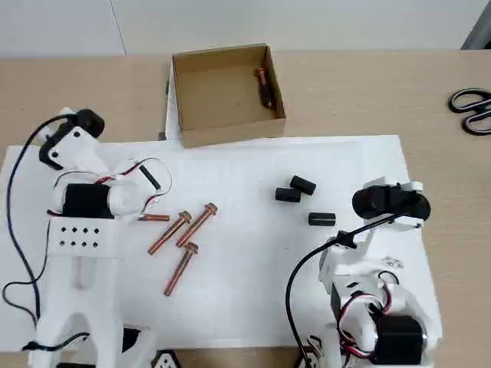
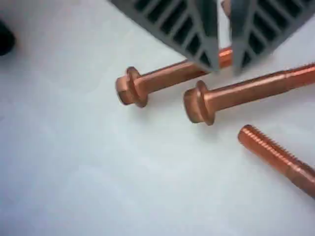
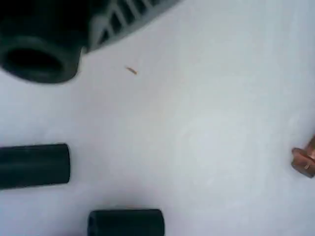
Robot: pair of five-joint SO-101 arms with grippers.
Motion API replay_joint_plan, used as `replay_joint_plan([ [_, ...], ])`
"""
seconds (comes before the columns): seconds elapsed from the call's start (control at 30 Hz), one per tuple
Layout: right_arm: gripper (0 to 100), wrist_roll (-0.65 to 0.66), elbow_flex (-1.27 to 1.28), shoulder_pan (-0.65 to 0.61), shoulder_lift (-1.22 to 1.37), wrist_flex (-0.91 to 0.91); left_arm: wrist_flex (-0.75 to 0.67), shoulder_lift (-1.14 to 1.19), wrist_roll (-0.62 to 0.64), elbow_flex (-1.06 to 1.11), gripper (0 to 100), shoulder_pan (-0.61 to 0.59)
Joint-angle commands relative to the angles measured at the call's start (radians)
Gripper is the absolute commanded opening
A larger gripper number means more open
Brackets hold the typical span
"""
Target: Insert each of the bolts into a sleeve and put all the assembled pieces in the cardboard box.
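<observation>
Several copper bolts lie loose on the white sheet [image 1: 253, 291]; two [image 1: 170, 232] [image 1: 198, 224] lie side by side and a third [image 1: 181, 268] is nearer the front. My left gripper [image 2: 224, 59] hangs just over the shaft of one bolt [image 2: 162, 78], its grey fingers [image 2: 197, 34] shut to a thin slit. Another bolt [image 2: 236, 96] lies beside it. My right gripper [image 1: 331, 228] is shut on a black sleeve [image 3: 39, 49], whose open end faces the camera beside a grey finger [image 3: 128, 14]. Three more sleeves [image 1: 303, 184] [image 1: 288, 195] lie on the sheet.
The cardboard box [image 1: 222, 126] stands at the back of the table with one assembled piece [image 1: 265, 88] against its right wall. Scissors [image 1: 472, 111] lie at the far right edge. A fourth bolt [image 1: 153, 218] pokes out from under the left arm.
</observation>
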Motion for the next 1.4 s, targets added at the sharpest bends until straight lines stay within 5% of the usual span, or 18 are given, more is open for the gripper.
replay_joint_plan([
  [0.0, 0.2, 0.008, -0.005, 0.007, -0.008, -0.028, -0.02, -0.002, 0.032, 0.018, 1, -0.003],
  [0.2, 0.2, 0.008, -0.005, 0.007, -0.008, -0.028, -0.061, -0.002, 0.167, 0.077, 1, -0.005],
  [0.97, 0.3, 0.069, 0.018, 0.007, -0.001, -0.059, -0.336, -0.002, 0.195, 0.323, 1, -0.005],
  [1.2, 0.3, 0.071, 0.021, 0.007, 0.001, -0.064, -0.381, -0.002, 0.195, 0.323, 12, -0.005],
  [1.37, 0.3, 0.072, 0.023, 0.007, 0.001, -0.064, -0.374, -0.002, 0.196, 0.332, 11, -0.006],
])
